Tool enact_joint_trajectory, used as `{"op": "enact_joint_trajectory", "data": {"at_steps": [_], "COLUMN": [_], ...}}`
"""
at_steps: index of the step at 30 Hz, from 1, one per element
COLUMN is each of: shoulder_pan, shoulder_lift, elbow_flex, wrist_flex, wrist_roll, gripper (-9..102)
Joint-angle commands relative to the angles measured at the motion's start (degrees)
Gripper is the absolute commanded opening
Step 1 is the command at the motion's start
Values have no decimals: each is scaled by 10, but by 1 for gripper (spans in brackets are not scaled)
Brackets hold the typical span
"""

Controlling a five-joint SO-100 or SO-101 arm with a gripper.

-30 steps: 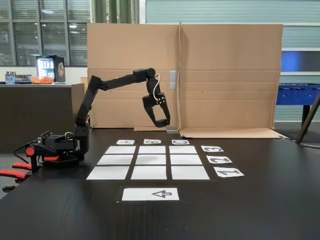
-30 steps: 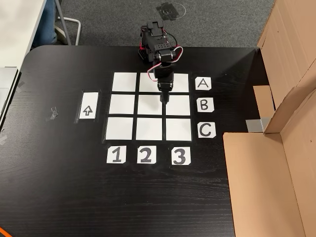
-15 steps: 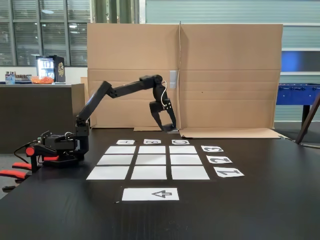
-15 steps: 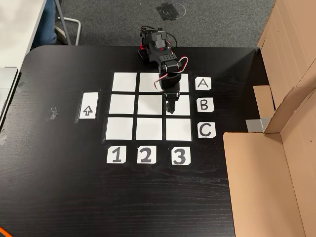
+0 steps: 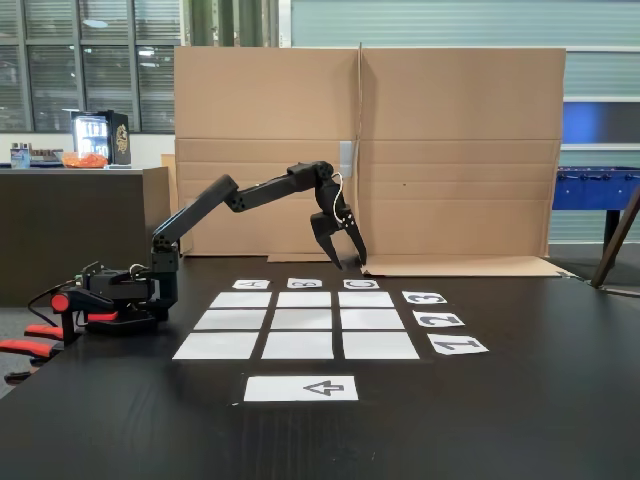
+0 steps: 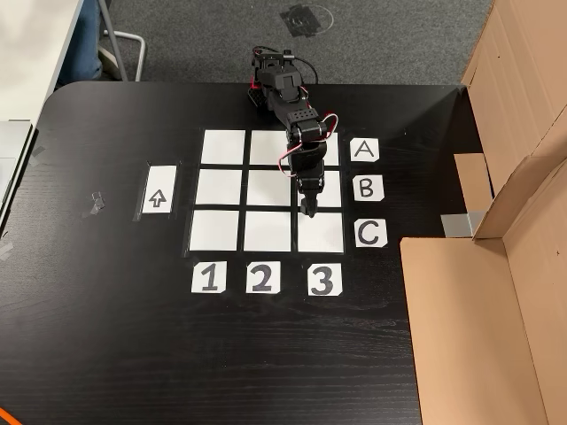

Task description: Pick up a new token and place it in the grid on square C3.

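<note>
The grid [image 5: 298, 320] [image 6: 221, 188] of nine white paper cells lies flat on the black table. Square C3 [image 5: 365, 299] [image 6: 320, 235] is its corner cell by the C and 3 labels, and it is bare. My gripper [image 5: 350, 264] [image 6: 309, 211] hangs tip-down above the seam between B3 and C3, a short way over the paper. Its jaws stand apart in a V and hold something between them. The token is in my grip.
A white sheet with an arrow [image 5: 300, 388] [image 6: 159, 198] lies beside the grid. A tall cardboard wall [image 5: 450, 150] [image 6: 496, 310] stands just past the column-3 side. The arm's base [image 5: 115, 300] [image 6: 275, 75] sits at the A side. Paper labels border two edges.
The arm has stretched out from over the grid's middle toward the C3 corner and dropped lower. The jaws stand as far apart as before.
</note>
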Motion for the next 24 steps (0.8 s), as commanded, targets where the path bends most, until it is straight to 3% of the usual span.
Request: {"op": "enact_joint_trajectory", "data": {"at_steps": [1,24], "shoulder_pan": [1,-32], "shoulder_lift": [-4,-92], "elbow_flex": [-38,-105], "wrist_flex": [-12,-56], "wrist_roll": [5,5], "gripper": [-1,-1]}}
